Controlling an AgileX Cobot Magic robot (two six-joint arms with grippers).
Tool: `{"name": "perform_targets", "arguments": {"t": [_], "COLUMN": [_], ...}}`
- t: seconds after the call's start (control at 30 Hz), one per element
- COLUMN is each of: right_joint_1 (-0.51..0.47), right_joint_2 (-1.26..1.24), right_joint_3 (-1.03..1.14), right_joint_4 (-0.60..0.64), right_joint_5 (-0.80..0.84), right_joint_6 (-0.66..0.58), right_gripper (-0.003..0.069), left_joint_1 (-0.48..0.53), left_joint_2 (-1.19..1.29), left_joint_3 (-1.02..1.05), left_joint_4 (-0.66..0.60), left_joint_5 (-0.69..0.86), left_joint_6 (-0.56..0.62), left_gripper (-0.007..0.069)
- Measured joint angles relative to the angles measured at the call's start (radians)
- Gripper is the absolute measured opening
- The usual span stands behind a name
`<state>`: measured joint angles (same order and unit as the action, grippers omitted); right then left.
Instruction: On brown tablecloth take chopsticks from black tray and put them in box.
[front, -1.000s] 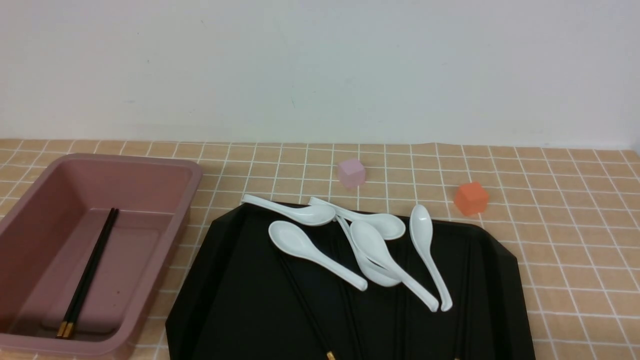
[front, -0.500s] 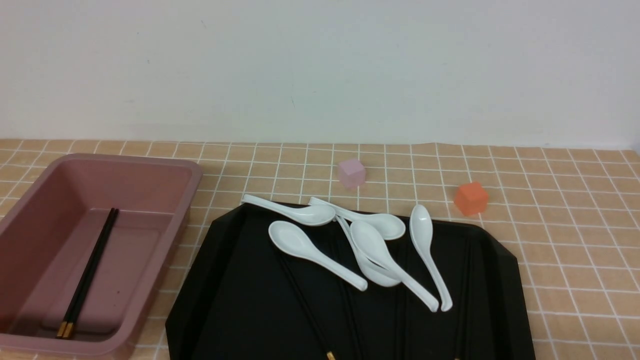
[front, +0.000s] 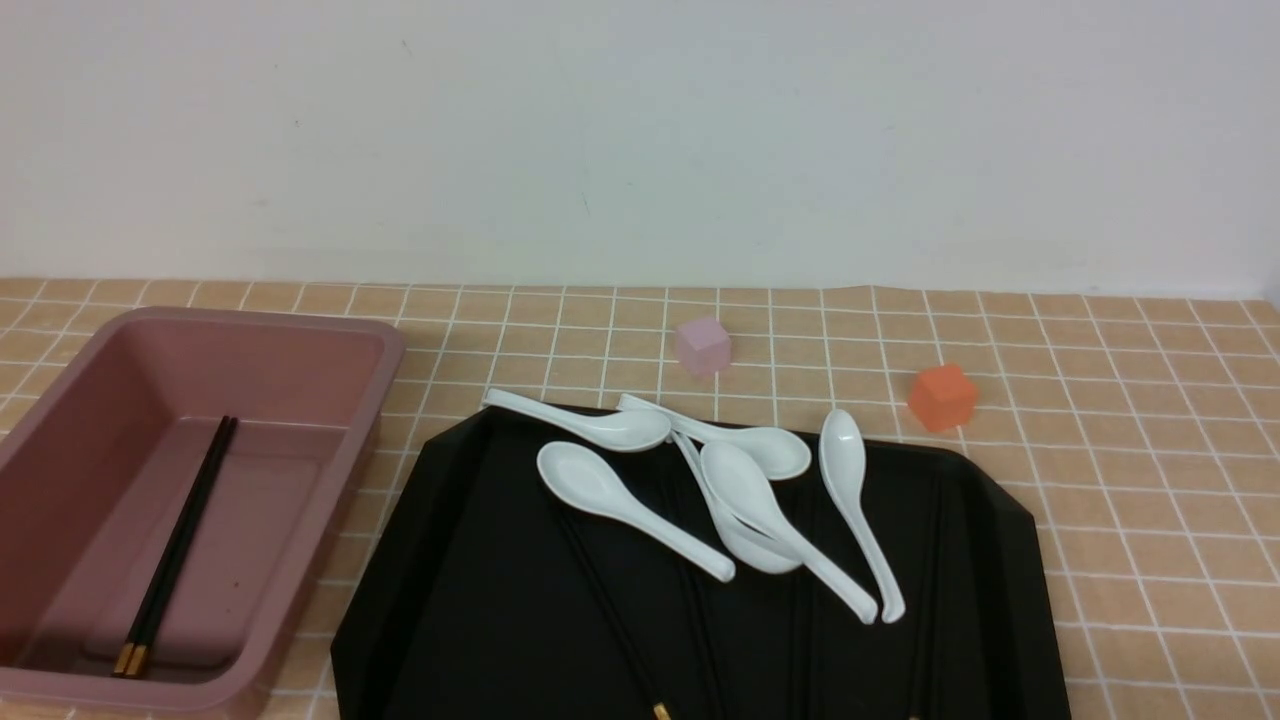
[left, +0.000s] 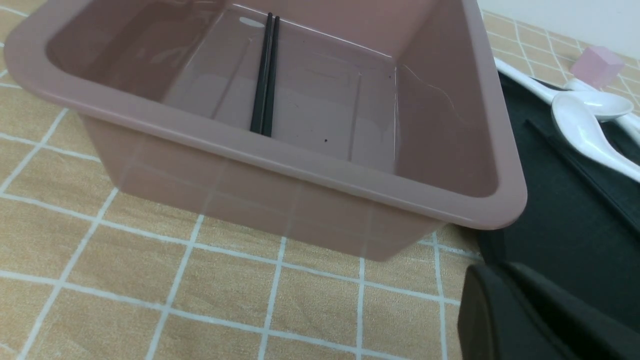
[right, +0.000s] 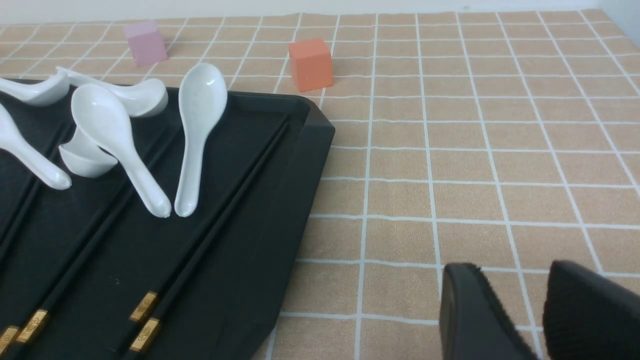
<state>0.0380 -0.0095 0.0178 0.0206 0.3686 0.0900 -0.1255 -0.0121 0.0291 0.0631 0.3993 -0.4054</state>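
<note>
On the brown tablecloth (front: 1150, 500) the pink box (front: 380, 345) stands at the left, with two black chopsticks (front: 180, 545) lying side by side on its floor. Several more chopsticks (right: 200, 250) lie lengthwise on the black tray (front: 480, 600), gold caps toward the near edge. My left gripper (left: 495, 272) hovers by the box's near corner (left: 500, 210), beside the tray edge, shut and empty. Over bare cloth to the right of the tray hangs my right gripper (right: 510, 280), open with nothing between its fingers. Neither gripper shows in the front view.
Several white ceramic spoons (front: 620, 500) lie across the far half of the tray, some over the chopsticks. Behind the tray sit a small pink cube (front: 702, 345) and, further right, an orange cube (front: 942, 396). A white wall closes the back.
</note>
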Motion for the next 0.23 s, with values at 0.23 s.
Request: {"name": "perform_targets", "arguments": {"t": [0.23], "right_joint_1": [0.0], "right_joint_2": [0.0], "right_joint_3": [0.0], "right_joint_4": [0.0], "right_joint_5": [0.0], "right_joint_6": [0.0], "right_gripper": [0.024], "left_joint_1": [0.0], "left_joint_2": [0.0], "left_joint_3": [0.0], "left_joint_4": [0.0], "left_joint_5": [0.0], "left_joint_6": [0.0], "left_gripper": [0.0024]}}
